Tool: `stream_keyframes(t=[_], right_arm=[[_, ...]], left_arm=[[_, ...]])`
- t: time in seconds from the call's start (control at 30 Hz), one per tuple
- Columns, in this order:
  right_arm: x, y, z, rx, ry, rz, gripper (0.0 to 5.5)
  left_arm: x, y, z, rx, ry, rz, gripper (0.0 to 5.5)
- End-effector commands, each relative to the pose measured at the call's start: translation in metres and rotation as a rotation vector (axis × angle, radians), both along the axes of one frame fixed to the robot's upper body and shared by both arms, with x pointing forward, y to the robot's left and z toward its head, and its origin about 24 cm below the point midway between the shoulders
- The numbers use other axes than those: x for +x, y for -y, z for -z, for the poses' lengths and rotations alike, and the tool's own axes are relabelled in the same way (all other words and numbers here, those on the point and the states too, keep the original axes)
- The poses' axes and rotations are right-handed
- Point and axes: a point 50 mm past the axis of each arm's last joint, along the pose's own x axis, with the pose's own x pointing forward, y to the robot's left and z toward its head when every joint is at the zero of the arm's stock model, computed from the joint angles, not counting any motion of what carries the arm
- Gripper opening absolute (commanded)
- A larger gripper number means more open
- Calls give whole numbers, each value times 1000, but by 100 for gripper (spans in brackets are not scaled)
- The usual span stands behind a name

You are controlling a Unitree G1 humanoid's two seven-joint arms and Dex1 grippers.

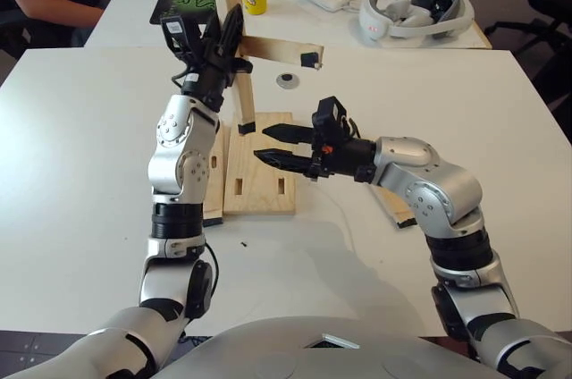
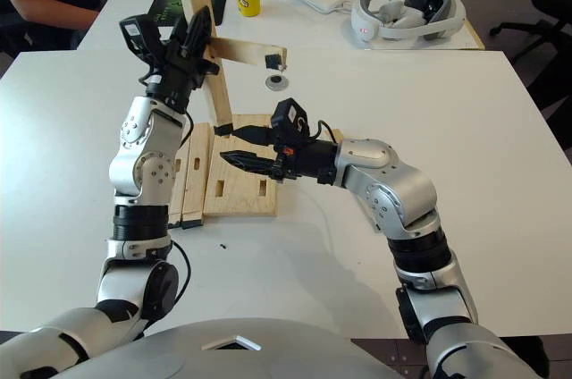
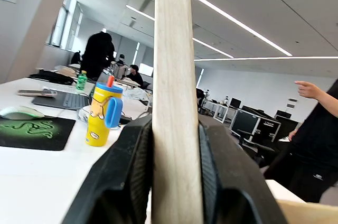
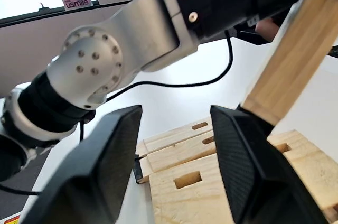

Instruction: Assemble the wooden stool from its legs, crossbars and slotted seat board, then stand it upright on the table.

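Step in hand: fitting a leg to the seat board; assembly judged early, most parts not yet joined.

- Left gripper (image 1: 223, 39): raised at the far left, clamped on an upright wooden leg (image 1: 241, 93). The left wrist view shows both fingers (image 3: 138, 182) pressed flat against the leg's sides.
- A crossbar (image 1: 277, 48) juts to the right from the leg, just below the grip. Its free end is dark-tipped and joined to nothing.
- The leg's dark-tipped lower end sits over the far part of the seat board (image 1: 259, 187). Whether it touches the board or has entered a slot cannot be told.
- The seat board lies flat on the table (image 1: 89, 129), mid-scene, slots facing up.
- Two loose wooden pieces lie side by side along the board's left edge. Another wooden piece (image 1: 398, 209) lies to the right, partly under the right forearm.
- Right gripper (image 1: 281, 147): jaws spread wide, holding nothing, hovering over the board just right of the leg's base.

Next move, as judged: line the leg's end up with a slot and press it down. The right gripper looks placed to steady the leg near its foot, or to pin the board. Risk: the board may slide if pushed unbraced.
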Motion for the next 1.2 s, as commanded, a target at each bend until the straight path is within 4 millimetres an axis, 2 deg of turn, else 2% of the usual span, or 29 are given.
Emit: stream_keyframes(t=[0.03, 0.27, 0.4, 0.53, 0.73, 0.93, 1.07, 1.2], right_arm=[[3, -10, 4, -22, 3, 18, 173], [3, -25, 16, -49, -53, 88, 65], [14, -28, 22, -84, -36, 215, 6], [27, -23, 26, -119, 14, 352, 0], [22, -20, 25, -119, 39, 343, 0], [32, -9, 25, -136, 93, 461, 0], [22, -10, 29, -144, 96, 392, 0], [5, 2, 31, -168, 104, 300, 0]], left_arm=[[-12, 6, -5, 7, 3, 34, 106], [-14, 19, -10, -19, 8, 61, 106], [-15, 21, -10, -23, 6, 67, 106], [-18, 19, -7, -12, 3, 64, 106], [-30, 9, -8, 18, -3, 45, 106], [-42, 1, -6, 45, -28, 41, 106], [-44, -5, -6, 64, -35, 30, 106], [-47, -13, -13, 76, -17, 8, 106]])
